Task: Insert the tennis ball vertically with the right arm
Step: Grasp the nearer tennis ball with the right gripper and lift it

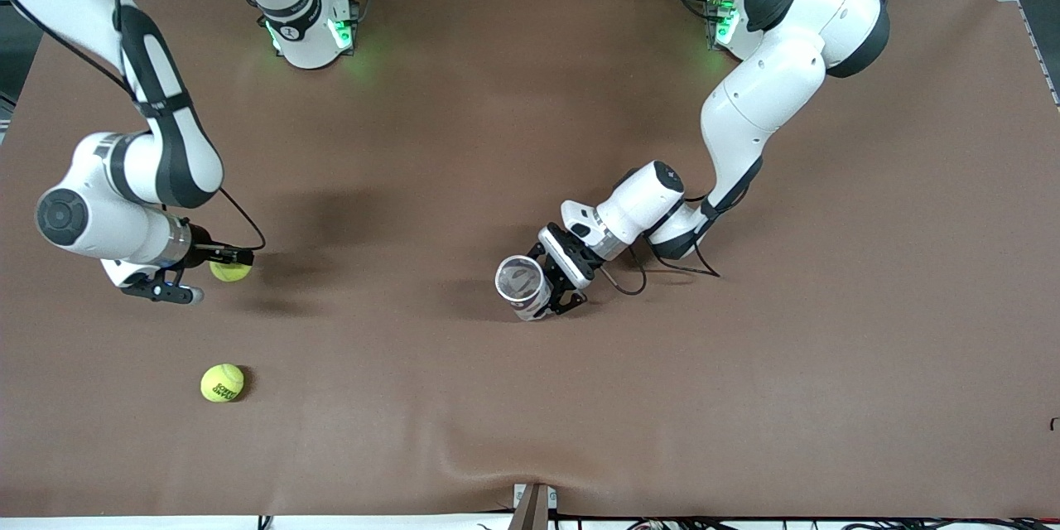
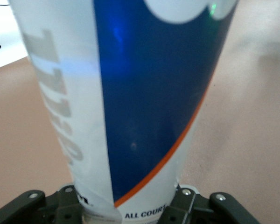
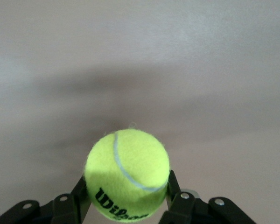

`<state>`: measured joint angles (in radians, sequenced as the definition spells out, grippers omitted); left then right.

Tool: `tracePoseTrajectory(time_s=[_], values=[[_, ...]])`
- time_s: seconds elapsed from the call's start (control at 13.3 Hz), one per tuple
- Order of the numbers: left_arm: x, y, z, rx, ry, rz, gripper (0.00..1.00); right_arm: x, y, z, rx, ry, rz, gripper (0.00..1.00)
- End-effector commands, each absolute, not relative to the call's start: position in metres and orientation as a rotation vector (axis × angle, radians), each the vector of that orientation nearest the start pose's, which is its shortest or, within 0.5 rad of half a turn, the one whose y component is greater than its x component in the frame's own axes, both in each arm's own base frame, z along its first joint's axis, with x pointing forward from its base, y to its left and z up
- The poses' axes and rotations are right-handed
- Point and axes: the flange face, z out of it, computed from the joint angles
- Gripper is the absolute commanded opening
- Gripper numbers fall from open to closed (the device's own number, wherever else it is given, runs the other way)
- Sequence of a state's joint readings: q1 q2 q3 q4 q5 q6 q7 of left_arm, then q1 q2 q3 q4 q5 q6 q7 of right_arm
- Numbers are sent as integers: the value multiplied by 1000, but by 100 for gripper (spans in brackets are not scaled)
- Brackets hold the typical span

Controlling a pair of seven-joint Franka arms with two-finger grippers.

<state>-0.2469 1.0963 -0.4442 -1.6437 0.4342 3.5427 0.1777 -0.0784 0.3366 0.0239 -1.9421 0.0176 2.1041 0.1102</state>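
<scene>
My right gripper [image 1: 225, 263] is shut on a yellow-green tennis ball [image 1: 230, 270] and holds it well above the table at the right arm's end; in the right wrist view the ball [image 3: 127, 175] sits between the two black fingers [image 3: 173, 186]. A second tennis ball [image 1: 222, 383] lies on the table nearer the front camera. My left gripper [image 1: 542, 286] is shut on a clear ball can [image 1: 522, 286] with a white and blue label, open mouth up, near the table's middle. In the left wrist view the can [image 2: 130, 102] fills the frame.
The brown table [image 1: 745, 397] stretches wide toward the left arm's end and toward the front camera. A black cable loops on the table beside the left wrist [image 1: 662, 265]. A small bracket [image 1: 534, 505] sits at the table's front edge.
</scene>
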Motion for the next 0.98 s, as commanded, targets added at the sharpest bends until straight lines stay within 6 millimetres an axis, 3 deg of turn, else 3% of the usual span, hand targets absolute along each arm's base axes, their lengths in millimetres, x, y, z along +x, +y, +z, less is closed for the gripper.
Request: tracePoseTrajectory(time_s=[0.0, 0.3, 0.53, 0.75, 0.9], values=[[550, -432, 131, -2937, 1465, -1524, 55, 609, 15, 359, -3109, 312, 341, 55], [550, -432, 131, -2937, 1465, -1524, 55, 619, 107, 420, -3040, 404, 334, 54], [550, -431, 130, -2938, 1464, -1521, 55, 616, 195, 451, -3017, 527, 242, 54], [548, -430, 122, -2942, 1467, -1504, 55, 621, 275, 439, -2939, 737, 236, 54], [548, -428, 119, -2934, 1474, -1498, 55, 627, 315, 429, -2838, 866, 227, 54]])
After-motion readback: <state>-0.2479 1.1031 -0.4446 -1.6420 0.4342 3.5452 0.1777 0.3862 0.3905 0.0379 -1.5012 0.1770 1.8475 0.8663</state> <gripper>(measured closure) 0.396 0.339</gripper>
